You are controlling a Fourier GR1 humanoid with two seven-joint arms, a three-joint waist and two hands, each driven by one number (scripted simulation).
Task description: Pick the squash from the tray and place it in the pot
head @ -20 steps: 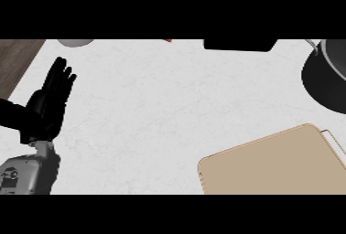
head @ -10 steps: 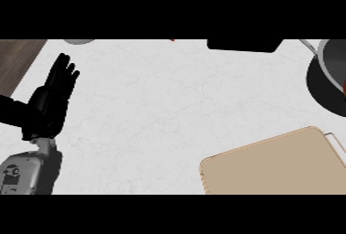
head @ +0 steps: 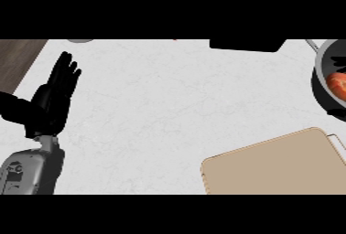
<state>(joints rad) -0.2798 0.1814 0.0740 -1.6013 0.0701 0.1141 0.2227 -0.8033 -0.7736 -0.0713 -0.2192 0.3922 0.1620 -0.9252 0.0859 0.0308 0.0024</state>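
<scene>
The dark pot shows at the right edge, cut off by the picture's border. An orange squash lies inside it, only partly in view. The tan tray sits at the lower right with nothing on it. My left hand rests open at the left, fingers straight and pointing up, far from both tray and pot. My right hand shows only in part, at the pot.
A black object lies at the top edge, centre right. A dark wooden strip borders the white counter at the upper left. A grey round thing peeks in at the top left.
The view has shifted, so everything sits a little further right; less of the pot but more of the squash inside it now shows. My left hand keeps its pose.
</scene>
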